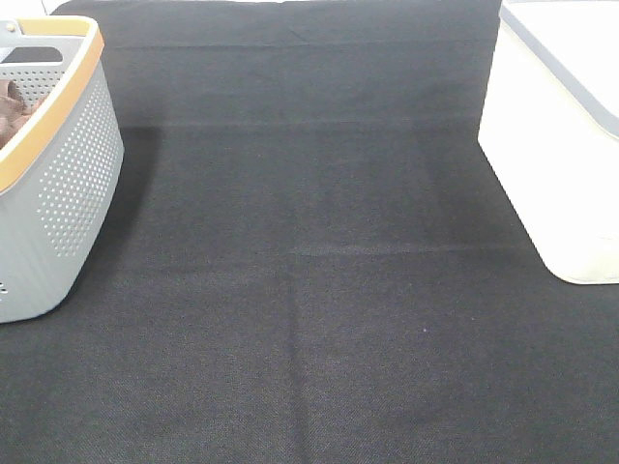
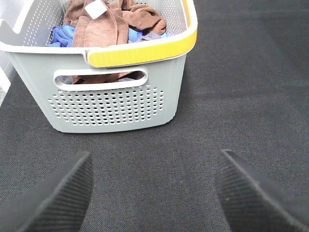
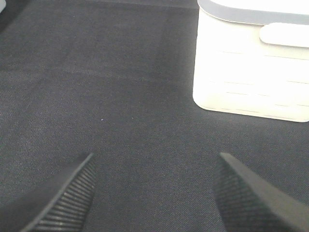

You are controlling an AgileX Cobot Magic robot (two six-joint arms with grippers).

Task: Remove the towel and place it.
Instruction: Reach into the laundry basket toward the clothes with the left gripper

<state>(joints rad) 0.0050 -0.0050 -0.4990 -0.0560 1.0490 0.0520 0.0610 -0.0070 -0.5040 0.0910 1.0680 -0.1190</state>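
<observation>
In the exterior high view, a grey perforated basket point(image 1: 68, 184) is standing at the left edge of the dark tabletop point(image 1: 309, 309), and a white bin point(image 1: 556, 164) is standing at the right edge, well apart from it. A patch of the reddish-brown towel point(image 1: 10, 106) is showing inside the basket, below its yellow rim point(image 1: 58, 106). Neither arm is showing here.

In the left wrist view, the left gripper point(image 2: 152, 193) is hovering over bare tabletop just in front of the basket, its jaws spread wide and holding nothing. The towel is lying crumpled in the basket on top of a blue cloth point(image 2: 60, 35), with its white tag point(image 2: 96, 8) facing up.

In the right wrist view, the right gripper point(image 3: 152, 193) is hanging over the tabletop near the white bin, its jaws likewise standing wide apart and empty.
</observation>
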